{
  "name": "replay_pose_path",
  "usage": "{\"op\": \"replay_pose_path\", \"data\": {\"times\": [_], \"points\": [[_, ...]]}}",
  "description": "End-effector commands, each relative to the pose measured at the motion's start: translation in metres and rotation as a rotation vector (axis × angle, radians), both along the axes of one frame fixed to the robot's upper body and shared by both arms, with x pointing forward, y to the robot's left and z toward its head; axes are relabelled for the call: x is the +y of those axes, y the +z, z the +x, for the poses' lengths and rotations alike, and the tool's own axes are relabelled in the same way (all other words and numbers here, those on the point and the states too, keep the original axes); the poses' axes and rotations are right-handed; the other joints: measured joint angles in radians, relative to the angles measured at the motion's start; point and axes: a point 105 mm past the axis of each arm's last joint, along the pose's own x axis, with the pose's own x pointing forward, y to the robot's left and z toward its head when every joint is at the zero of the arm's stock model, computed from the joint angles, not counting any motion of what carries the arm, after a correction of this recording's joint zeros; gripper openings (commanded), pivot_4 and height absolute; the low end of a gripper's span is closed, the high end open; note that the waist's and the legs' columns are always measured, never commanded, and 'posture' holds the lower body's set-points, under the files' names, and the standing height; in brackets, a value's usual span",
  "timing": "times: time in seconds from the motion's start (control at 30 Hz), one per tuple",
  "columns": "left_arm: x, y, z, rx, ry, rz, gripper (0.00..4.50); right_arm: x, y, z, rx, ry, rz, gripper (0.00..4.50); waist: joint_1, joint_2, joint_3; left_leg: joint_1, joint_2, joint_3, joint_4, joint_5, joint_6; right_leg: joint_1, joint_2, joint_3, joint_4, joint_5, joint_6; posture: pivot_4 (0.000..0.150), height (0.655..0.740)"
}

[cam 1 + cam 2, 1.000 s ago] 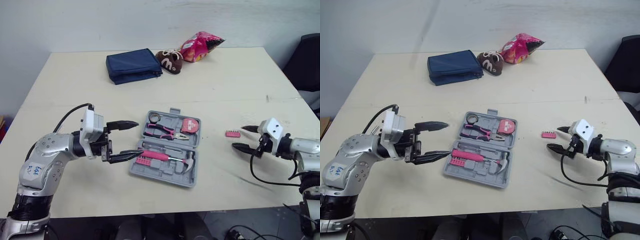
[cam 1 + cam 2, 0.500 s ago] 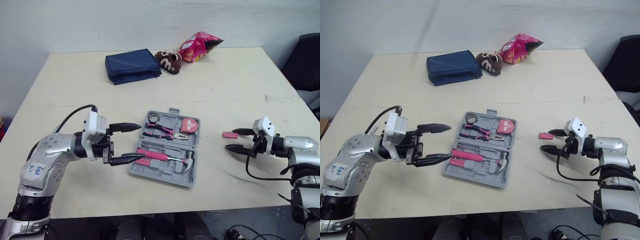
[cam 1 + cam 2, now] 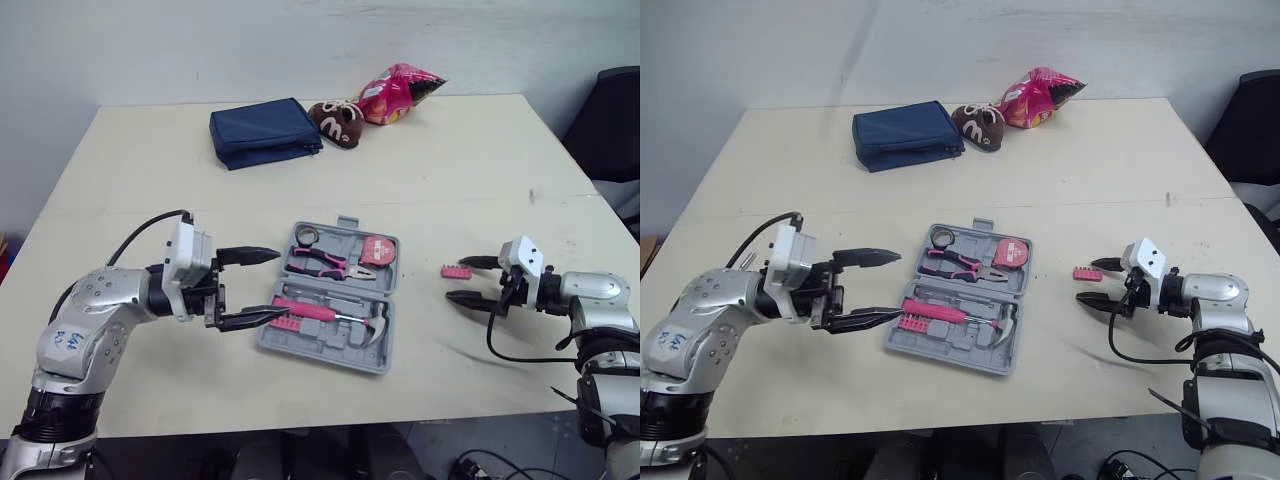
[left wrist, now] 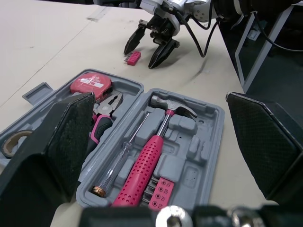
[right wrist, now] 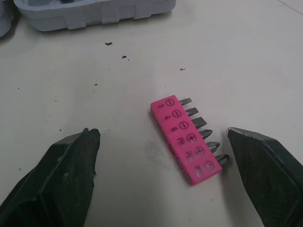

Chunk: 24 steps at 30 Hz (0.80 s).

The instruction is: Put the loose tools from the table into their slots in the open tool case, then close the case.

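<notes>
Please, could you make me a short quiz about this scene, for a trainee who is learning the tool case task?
1. True or false: the pink bit holder lies inside the tool case.
2. Which tool lies in the case half nearer to the robot? A. hammer B. saw C. wrench
3. Fill in: the right gripper is ___, with the bit holder between its fingers.
Key: 1 false, it lies on the table beside the case; 2 A; 3 open.

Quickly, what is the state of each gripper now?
Left gripper: open, holding nothing.
Right gripper: open, holding nothing, near the pink bit holder.
</notes>
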Motion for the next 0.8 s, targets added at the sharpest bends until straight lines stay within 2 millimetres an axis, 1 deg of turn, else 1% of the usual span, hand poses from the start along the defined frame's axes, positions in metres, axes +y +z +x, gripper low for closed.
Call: {"op": "replay_pose_path", "data": {"times": [0.03,0.13,0.3,0.33,0.5,0.63,0.73,0.8], "points": [[0.000,0.010,-0.003,-0.042,-0.012,0.006,4.48,0.001,-0.017,-0.009,0.072,0.034,-0.044,4.50,0.000,0.000,0.000,0.000,0.000,0.000,0.000,0.000,0.000,0.000,0.000,0.000,0.000,0.000,0.000,0.150,0.7400],[0.001,0.010,-0.003,-0.041,-0.011,0.011,4.50,0.000,-0.019,-0.010,0.078,0.035,-0.045,3.65,0.000,0.000,0.000,0.000,0.000,0.000,0.000,0.000,0.000,0.000,0.000,0.000,0.000,0.000,0.000,0.150,0.7400],[0.003,0.009,-0.003,-0.038,-0.007,0.018,4.50,-0.005,-0.019,-0.012,0.087,0.013,-0.030,1.22,0.000,-0.003,-0.001,0.001,0.000,0.000,0.001,0.000,0.000,0.002,-0.001,0.000,0.000,0.000,0.000,0.150,0.7400],[0.003,0.009,-0.003,-0.038,-0.006,0.018,4.50,-0.005,-0.019,-0.012,0.088,0.007,-0.023,0.84,0.000,-0.003,-0.002,0.001,0.000,0.000,0.001,0.000,0.000,0.002,-0.001,0.000,0.000,0.000,0.000,0.150,0.7400],[0.003,0.009,-0.003,-0.038,-0.008,0.016,4.50,-0.006,-0.017,-0.011,0.057,-0.023,0.013,0.81,0.001,-0.003,-0.002,0.001,0.000,-0.001,0.001,0.000,0.000,0.002,-0.002,0.000,0.000,0.000,0.000,0.150,0.7400],[0.003,0.008,-0.003,-0.040,-0.009,0.012,4.50,-0.004,-0.011,-0.015,-0.009,-0.003,0.033,0.81,0.007,-0.003,-0.002,0.001,-0.001,-0.001,0.001,-0.001,0.001,0.002,-0.003,0.000,0.000,0.001,0.000,0.150,0.7400],[0.007,0.004,-0.004,-0.050,-0.024,0.031,4.50,-0.002,-0.003,-0.018,-0.085,0.032,-0.011,0.81,0.008,-0.003,-0.002,0.000,-0.001,-0.001,0.001,-0.001,0.001,0.002,-0.003,-0.001,0.000,0.000,0.000,0.150,0.7400],[0.011,0.000,-0.006,-0.065,-0.033,0.049,4.50,0.004,0.008,-0.021,-0.141,0.063,-0.041,0.81,0.008,-0.002,-0.001,0.000,-0.001,-0.001,0.000,-0.001,0.001,0.001,-0.003,-0.001,0.000,0.000,0.000,0.150,0.7400]]}}
